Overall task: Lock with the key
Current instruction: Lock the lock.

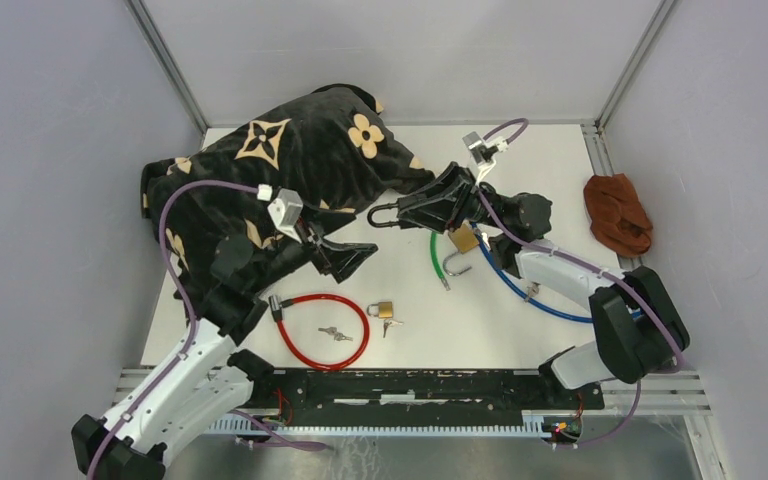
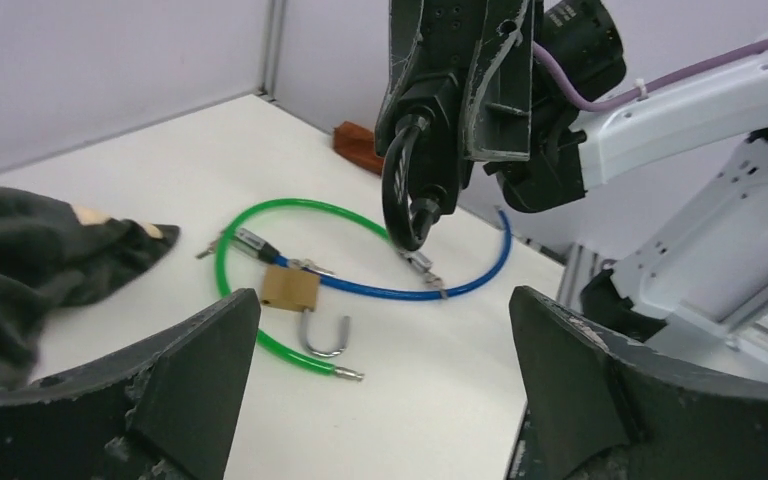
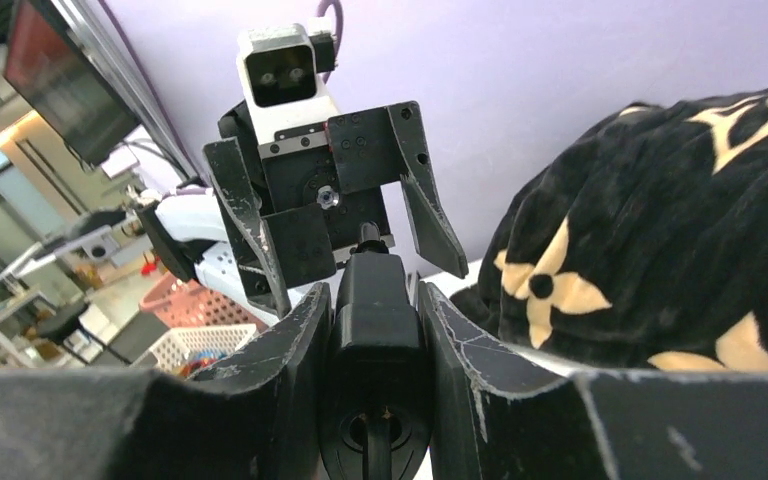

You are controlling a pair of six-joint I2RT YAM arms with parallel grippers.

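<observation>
Pinched in my right gripper (image 3: 373, 298), the padlock (image 3: 373, 345) is held aloft, shackle (image 2: 405, 205) toward my wide-open left gripper (image 2: 380, 400), presumably for easy reach.

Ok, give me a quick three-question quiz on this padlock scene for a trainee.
1. True or false: the right tool is shut on the black padlock.
2. Which loop lies around the loose keys? A: red cable. B: green cable. C: blue cable.
3. Fill in: the left tool stands ___ and holds nothing.

Key: 1 true; 2 A; 3 open.
</observation>
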